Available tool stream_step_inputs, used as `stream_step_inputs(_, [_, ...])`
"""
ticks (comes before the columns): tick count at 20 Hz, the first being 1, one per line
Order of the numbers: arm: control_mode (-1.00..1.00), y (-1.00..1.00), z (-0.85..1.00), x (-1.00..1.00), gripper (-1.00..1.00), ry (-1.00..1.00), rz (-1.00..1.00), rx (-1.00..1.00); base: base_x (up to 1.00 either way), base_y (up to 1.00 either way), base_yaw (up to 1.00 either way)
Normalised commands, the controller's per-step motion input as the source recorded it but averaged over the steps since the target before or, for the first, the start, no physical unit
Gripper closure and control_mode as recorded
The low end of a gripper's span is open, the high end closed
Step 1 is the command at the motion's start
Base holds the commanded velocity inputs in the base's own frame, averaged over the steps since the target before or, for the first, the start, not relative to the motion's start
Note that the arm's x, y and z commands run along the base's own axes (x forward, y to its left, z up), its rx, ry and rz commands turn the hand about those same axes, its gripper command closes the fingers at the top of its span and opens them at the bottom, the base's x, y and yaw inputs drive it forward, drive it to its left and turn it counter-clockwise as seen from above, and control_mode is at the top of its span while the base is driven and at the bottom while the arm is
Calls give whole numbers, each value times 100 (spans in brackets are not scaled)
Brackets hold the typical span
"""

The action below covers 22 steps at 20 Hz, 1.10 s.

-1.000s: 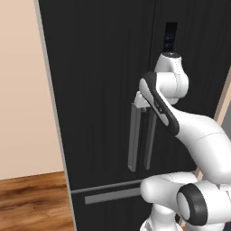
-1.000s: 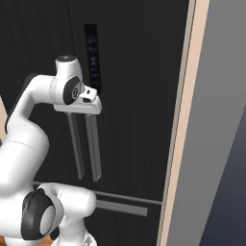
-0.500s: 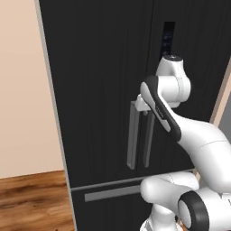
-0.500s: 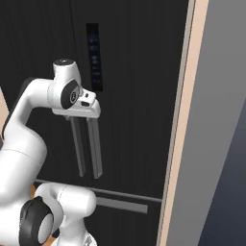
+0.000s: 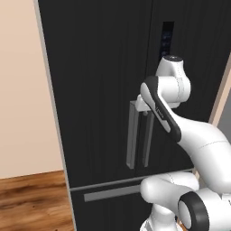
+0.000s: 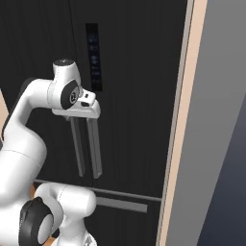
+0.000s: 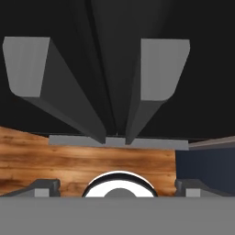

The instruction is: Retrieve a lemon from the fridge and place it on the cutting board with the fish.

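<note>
We see the fridge (image 5: pixel 99 90) with both doors closed. Our hand (image 7: pixel 117 186) is at the top ends of the two grey handles (image 6: pixel 89 149), its fingers (image 7: pixel 43 186) wide apart, holding nothing. The drawer handle (image 5: pixel 113 191) lies toward 6 o'clock.

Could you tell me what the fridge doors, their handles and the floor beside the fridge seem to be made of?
Fridge doors: flat black, faintly streaked, perhaps brushed metal.
Handles: plain matte grey bars, metal or plastic; can't tell.
Floor: reddish-brown with grain lines, apparently wood planks.
</note>
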Motion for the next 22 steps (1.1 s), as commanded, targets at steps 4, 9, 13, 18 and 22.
stream_step_inputs(4, [100, 0, 0, 0, -100, 0, 0, 0, -25, 0, 0])
stream_step_inputs(9, [100, 0, 0, 0, -100, 0, 0, 0, -26, 0, 0])
stream_step_inputs(13, [100, 0, 0, 0, -100, 0, 0, 0, -31, 0, 0])
stream_step_inputs(18, [100, 0, 0, 0, -100, 0, 0, 0, -37, 0, 0])
stream_step_inputs(22, [100, 0, 0, 0, -100, 0, 0, 0, -17, 0, 0])
